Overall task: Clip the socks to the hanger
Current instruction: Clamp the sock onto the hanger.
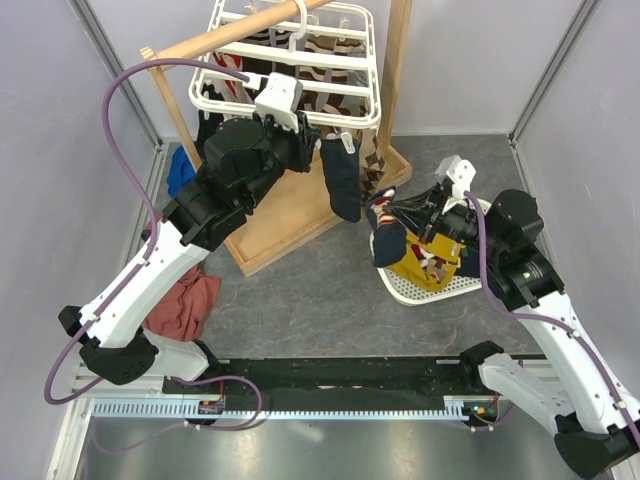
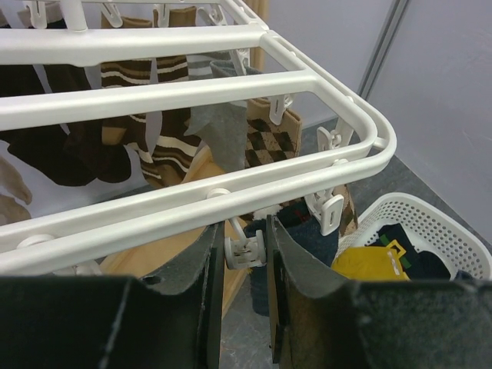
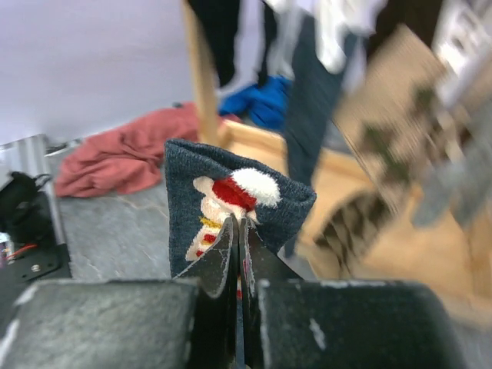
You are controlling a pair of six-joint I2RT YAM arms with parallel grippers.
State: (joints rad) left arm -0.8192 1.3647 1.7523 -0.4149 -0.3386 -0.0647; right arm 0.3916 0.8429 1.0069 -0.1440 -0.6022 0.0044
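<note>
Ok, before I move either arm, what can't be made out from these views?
The left claw: hidden under its wrist in the top view; the left wrist view leaves contact with the clip peg unclear.
The hanger: blurred in the right wrist view, pegs unreadable.
The dark blue sock in the right claw: its length hidden behind the claw, right wrist view.
The white mesh basket: contents cut off by the claw, left wrist view.

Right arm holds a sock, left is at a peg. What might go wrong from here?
The right gripper pinches only a fold of the dark blue sock with a red-and-white figure; it may slip on the lift.
The left gripper straddles a small white clip peg under the white plastic hanger frame; squeezing off-centre may swing the frame instead of opening the peg.
</note>
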